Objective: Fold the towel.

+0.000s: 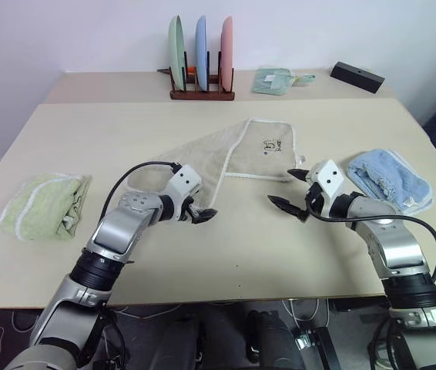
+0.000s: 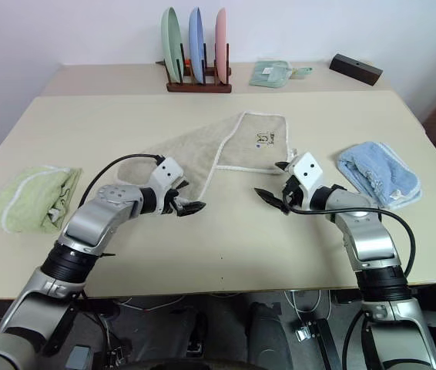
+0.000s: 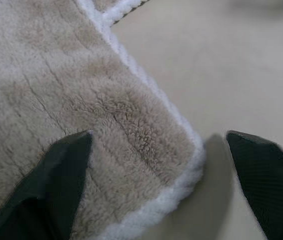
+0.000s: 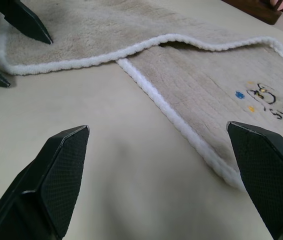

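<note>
Beige table (image 1: pixel 125 123), white wall (image 1: pixel 64 31)

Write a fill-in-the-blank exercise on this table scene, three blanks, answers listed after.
1. The beige towel lies between a green towel and a ____ towel.
2. The left gripper is at the beige towel's corner with its fingers ____.
3. The rack at the back holds ____ upright plates.

Missing words: blue; open; three
</note>
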